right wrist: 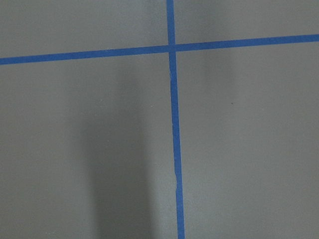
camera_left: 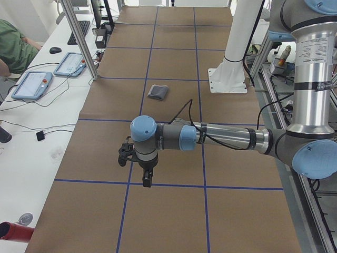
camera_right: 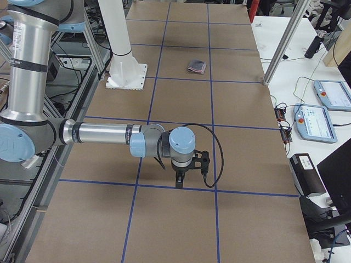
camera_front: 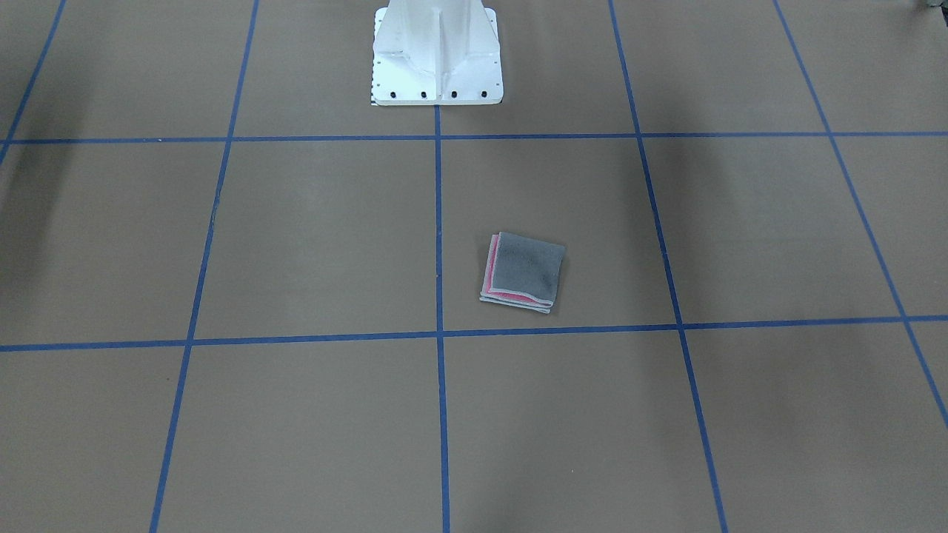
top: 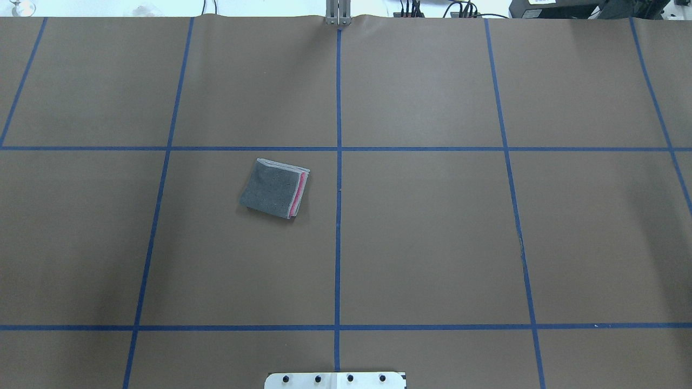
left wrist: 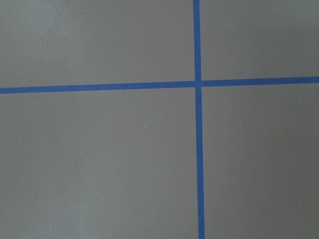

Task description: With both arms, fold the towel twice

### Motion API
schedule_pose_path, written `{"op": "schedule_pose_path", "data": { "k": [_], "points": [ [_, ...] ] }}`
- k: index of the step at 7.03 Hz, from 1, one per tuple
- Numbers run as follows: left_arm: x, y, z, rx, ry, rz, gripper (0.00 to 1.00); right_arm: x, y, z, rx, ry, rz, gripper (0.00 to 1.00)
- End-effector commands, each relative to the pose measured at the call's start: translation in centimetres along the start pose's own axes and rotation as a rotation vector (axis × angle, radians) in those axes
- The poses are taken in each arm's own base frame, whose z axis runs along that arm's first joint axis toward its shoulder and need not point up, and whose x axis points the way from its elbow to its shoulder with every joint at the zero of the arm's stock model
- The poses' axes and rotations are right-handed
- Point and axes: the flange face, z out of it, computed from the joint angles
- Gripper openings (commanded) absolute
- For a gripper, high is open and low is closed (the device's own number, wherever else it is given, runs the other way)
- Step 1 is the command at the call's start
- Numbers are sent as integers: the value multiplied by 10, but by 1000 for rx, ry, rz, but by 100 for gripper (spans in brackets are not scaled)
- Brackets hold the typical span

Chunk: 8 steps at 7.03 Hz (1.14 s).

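Probably a robotics lab: teach pendants (camera_left: pixel 31 84), grid-taped table (top: pixel 432 243).

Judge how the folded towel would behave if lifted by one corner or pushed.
Probably floppy: the towel shows layers fanning apart along one edge, so a corner lift would likely unfold it. Likely light, being thin cloth. Pushed across the matte brown table, it would probably bunch or drag, not roll.

My count: one towel (camera_front: pixel 524 272), two arms (left arm (camera_left: pixel 226 138), right arm (camera_right: pixel 101 133)), two tools (left tool (camera_left: pixel 146 181), right tool (camera_right: pixel 178 183)), one pedestal (camera_front: pixel 437 59).
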Motion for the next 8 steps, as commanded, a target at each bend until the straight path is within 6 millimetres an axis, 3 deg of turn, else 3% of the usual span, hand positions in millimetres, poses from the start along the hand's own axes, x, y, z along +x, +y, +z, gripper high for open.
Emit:
{"op": "schedule_pose_path", "data": {
  "k": [1,3,8],
  "points": [
    [0,0,0,0,2,0,100,-15,-25,-18,50,52,-41,100],
    [1,0,-1,2,2,2,100,-31,-45,-32,83,56,-72,100],
    [4,-3,-3,5,2,7,100,-29,-45,-29,77,49,-67,100]
  ]
}}
